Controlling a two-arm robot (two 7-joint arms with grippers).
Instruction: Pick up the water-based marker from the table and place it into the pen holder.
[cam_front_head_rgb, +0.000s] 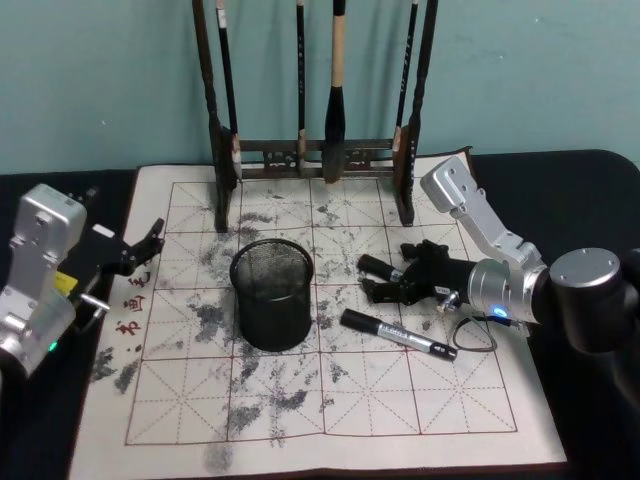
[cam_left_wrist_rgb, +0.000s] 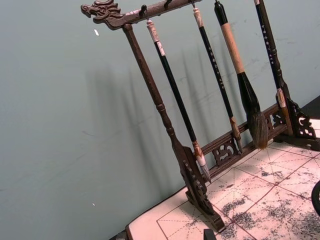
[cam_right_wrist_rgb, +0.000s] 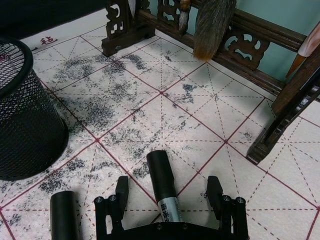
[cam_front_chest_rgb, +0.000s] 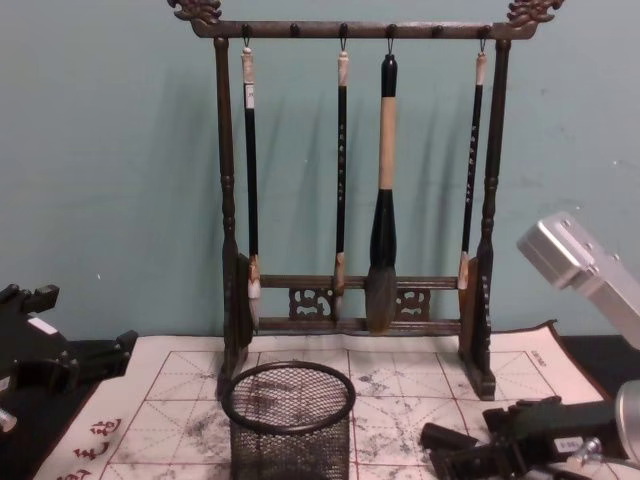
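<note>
A water-based marker (cam_right_wrist_rgb: 161, 176) with a black cap and a printed silver barrel lies on the gridded mat, between the fingers of my right gripper (cam_right_wrist_rgb: 168, 192). The gripper is open and straddles it with a gap on each side. In the head view this marker's cap (cam_front_head_rgb: 375, 266) points toward the black mesh pen holder (cam_front_head_rgb: 272, 290), which stands upright a short way to its left. A second marker (cam_front_head_rgb: 398, 334) of the same kind lies free on the mat just in front of my right gripper (cam_front_head_rgb: 385, 277). My left gripper (cam_front_head_rgb: 145, 248) rests at the mat's left edge, open and holding nothing.
The tall wooden brush rack (cam_front_head_rgb: 310, 155) with several hanging brushes stands along the mat's (cam_front_head_rgb: 400, 400) far edge, behind the pen holder. A thin cable loop (cam_front_head_rgb: 470, 335) lies beside my right wrist. The mat's front half is gridded paper with ink smudges.
</note>
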